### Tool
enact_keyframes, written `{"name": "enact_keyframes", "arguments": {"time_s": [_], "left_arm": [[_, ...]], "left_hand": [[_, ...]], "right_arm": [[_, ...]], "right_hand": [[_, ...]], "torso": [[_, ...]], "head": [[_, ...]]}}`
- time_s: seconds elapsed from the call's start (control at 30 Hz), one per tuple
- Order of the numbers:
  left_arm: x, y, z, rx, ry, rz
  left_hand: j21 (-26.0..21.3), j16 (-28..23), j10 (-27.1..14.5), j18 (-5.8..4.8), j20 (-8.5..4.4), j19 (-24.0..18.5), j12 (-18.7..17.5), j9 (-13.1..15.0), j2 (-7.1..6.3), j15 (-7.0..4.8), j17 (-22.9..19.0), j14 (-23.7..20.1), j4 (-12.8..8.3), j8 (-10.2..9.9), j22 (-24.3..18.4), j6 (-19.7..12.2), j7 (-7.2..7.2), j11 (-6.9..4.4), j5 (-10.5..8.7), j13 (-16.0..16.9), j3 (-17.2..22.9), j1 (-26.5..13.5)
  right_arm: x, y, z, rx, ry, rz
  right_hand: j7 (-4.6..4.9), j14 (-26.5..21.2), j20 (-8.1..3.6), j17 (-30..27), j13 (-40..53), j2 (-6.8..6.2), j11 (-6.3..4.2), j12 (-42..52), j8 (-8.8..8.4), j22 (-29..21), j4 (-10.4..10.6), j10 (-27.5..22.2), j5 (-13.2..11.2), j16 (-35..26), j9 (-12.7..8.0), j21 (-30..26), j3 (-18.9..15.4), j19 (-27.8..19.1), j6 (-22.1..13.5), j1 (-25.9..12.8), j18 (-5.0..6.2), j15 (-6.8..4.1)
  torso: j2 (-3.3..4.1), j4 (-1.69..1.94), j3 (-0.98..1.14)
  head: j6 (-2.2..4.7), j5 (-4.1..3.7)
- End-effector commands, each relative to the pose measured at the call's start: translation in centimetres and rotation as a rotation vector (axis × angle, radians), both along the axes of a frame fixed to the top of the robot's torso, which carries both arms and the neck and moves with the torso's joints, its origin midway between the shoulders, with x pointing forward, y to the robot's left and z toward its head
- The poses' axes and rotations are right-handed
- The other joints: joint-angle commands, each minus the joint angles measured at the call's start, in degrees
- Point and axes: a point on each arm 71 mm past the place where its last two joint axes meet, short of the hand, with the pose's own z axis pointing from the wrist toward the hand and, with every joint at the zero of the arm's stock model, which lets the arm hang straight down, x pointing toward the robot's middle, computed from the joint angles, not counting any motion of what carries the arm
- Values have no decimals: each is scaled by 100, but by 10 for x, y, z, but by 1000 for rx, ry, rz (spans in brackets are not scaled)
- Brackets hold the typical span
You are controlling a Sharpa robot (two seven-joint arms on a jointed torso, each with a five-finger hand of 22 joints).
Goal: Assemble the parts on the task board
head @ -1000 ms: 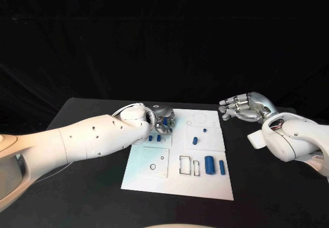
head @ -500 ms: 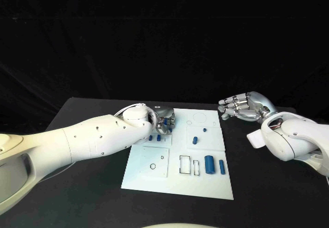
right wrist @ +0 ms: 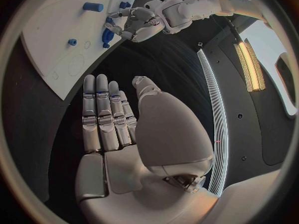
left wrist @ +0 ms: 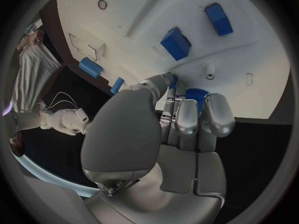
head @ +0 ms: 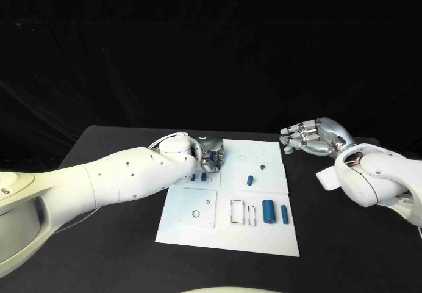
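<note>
Boards: one white board (head: 230,235) on the table (head: 105,244).
Hands: two, a left hand (head: 208,157) and a right hand (head: 310,137).
Blue parts lying loose on the board: six, namely two small ones (head: 198,177) beside the left hand, one dot (head: 263,166), one oval (head: 250,180), one thick cylinder (head: 268,212) and one thin cylinder (head: 284,213).
Blue parts in the left hand: one ridged part (left wrist: 194,94), seen from the left wrist.
</note>
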Motion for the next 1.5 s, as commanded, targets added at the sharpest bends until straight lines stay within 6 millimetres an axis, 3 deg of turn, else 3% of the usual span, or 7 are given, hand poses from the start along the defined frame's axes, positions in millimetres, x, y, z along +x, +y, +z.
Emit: {"name": "enact_keyframes", "arguments": {"time_s": [0.03,0.2,0.43,0.6,1.0,1.3,1.5], "left_arm": [[-2,-2,-5,22,35,-14],[-2,-3,-5,10,39,-23],[-1,-2,-3,-10,9,-17],[0,1,1,-48,-39,-3],[-4,13,19,-148,-84,29],[-7,37,31,-146,-49,68],[-6,53,27,-118,-11,100]], "left_hand": [[41,41,124,-61,-18,51,-26,-1,108,-48,-13,18,-37,-28,32,101,-6,-13,-14,18,48,9],[79,46,367,-68,-64,66,-60,21,247,-99,-42,15,-128,11,76,341,-55,-78,-15,54,112,44],[144,50,539,-86,-98,99,-143,29,309,-132,-73,11,-205,-3,166,492,-82,-116,-14,80,132,13],[242,56,615,-116,-115,166,-187,24,267,-144,-84,11,-308,-36,304,539,-77,-123,-9,106,173,44],[278,67,643,-125,-111,185,-258,15,226,-135,-94,14,-297,-79,349,574,-68,-116,-18,124,159,-68],[282,77,669,-125,-104,180,-344,5,178,-133,-109,15,-224,-132,355,599,-85,-120,-33,143,48,-254],[319,82,662,-136,-104,208,-382,-4,164,-133,-114,16,-208,-164,408,584,-83,-116,-34,147,0,-295]], "right_arm": [[-1,2,0,-2,-2,19],[-1,2,0,-2,-2,20],[-1,2,0,-2,-2,19],[0,2,0,-3,-1,19],[0,1,-1,-5,-1,16],[0,0,-2,-6,2,14],[0,1,-3,-6,5,16]], "right_hand": [[-11,-14,40,-5,-5,22,8,18,21,-9,-2,-48,21,-19,9,-21,45,13,-32,-33,69,-4],[-11,-14,40,-5,-5,22,8,18,21,-9,-2,-48,21,-19,9,-21,45,13,-32,-33,69,-4],[-11,-14,40,-5,-5,22,8,18,21,-9,-2,-48,21,-19,9,-21,45,13,-32,-33,69,-4],[-12,-9,39,-7,-7,25,7,22,24,-14,-7,-47,27,-20,9,-23,54,18,-32,-33,70,-6],[-13,-7,38,-7,-8,24,6,24,26,-17,-10,-47,28,-21,9,-23,57,21,-32,-31,70,-7],[-13,-7,38,-7,-8,24,6,24,26,-17,-10,-47,28,-21,9,-23,57,21,-32,-31,70,-7],[-13,-7,38,-7,-8,24,6,24,26,-17,-10,-47,28,-21,9,-23,57,21,-32,-31,70,-7]], "torso": [[-1,2,0],[-1,2,0],[-2,-1,-4],[1,1,-3],[-7,14,-6],[-10,16,7],[1,8,-5]], "head": [[4,6],[6,11],[26,8],[42,11],[82,26],[81,39],[88,50]]}}
